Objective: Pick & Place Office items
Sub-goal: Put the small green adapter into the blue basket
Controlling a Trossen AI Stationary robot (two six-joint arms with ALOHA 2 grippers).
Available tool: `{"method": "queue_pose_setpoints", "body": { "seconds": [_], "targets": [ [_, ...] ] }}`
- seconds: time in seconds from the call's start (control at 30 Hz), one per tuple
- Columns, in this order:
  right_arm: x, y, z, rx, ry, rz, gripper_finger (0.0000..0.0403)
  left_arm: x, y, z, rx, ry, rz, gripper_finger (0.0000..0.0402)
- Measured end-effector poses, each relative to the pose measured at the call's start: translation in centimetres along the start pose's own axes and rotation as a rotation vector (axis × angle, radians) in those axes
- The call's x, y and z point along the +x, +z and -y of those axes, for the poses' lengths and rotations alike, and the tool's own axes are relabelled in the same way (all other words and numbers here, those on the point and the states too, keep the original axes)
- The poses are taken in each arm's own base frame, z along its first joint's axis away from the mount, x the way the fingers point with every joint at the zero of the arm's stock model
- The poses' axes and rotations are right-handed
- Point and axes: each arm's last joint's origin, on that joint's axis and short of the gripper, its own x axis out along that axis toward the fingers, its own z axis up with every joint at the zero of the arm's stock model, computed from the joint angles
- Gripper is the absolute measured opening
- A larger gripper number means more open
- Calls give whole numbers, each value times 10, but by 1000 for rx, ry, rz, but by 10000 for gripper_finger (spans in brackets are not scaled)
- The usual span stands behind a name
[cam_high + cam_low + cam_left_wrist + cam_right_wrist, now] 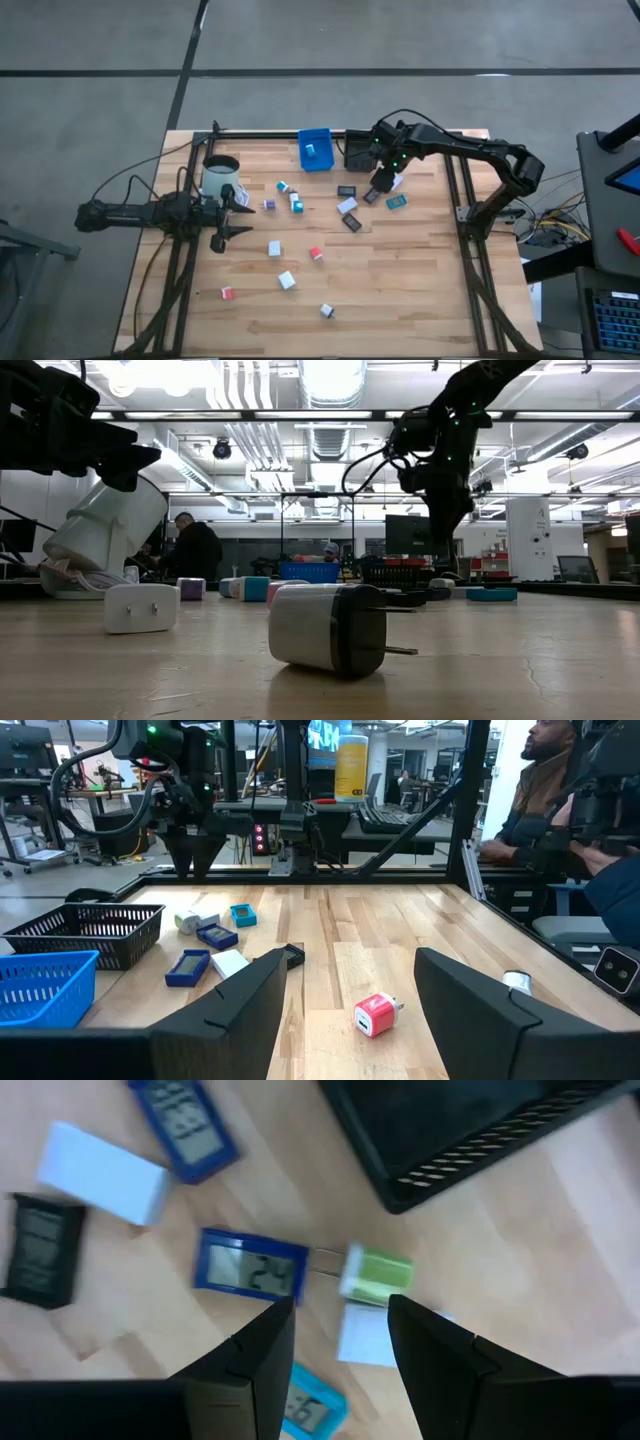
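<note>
Wooden counter (pixel 400 290) carries the office items (pixel 287 280), strewn from nine o'clock to three o'clock. At nine o'clock the left claw (pixel 232 214) waits released beside the white mug (pixel 221 176). At one o'clock the right claw (pixel 383 184) hovers released over a green-white plug (pixel 375 1274) touching a small blue clock (pixel 250 1267). Judging by this, it should centre on one piece, then descend straight. The clock's digits look like 24; no brand is readable.
</note>
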Motion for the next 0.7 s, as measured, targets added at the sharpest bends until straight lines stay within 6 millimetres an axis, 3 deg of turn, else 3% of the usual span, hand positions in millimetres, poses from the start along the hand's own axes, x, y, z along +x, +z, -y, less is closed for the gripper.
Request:
{"method": "queue_pose_setpoints", "body": {
  "seconds": [0.27,0.7],
  "targets": [
    [2,-2,-1,9,1,-8,191,0,0,0,0,0,0,227],
    [2,-1,0,45,-15,-3,194,0,0,0,0,0,0,227]
  ]
}}
